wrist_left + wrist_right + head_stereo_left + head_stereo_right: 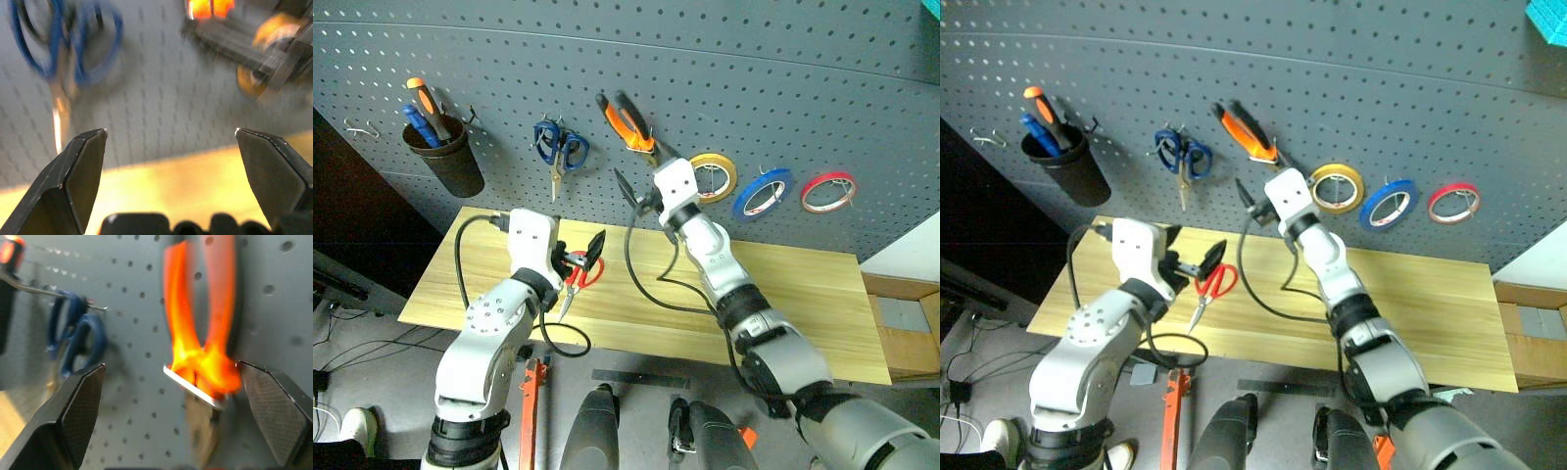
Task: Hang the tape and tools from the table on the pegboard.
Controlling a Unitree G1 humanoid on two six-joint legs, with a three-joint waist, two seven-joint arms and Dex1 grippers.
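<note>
Left eye view | both end effectors spread, empty | blue-handled scissors (559,149) beside hung pliers (628,122) | red scissors (579,277) on table (803,304)

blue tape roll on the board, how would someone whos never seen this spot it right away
Start at the dark grey pegboard behind the wooden table and find the row of three tape rolls hanging on its right part. The blue tape is the middle one, with the yellow tape roll to its left and the red tape roll to its right. Its blue rim sets it apart.
</note>
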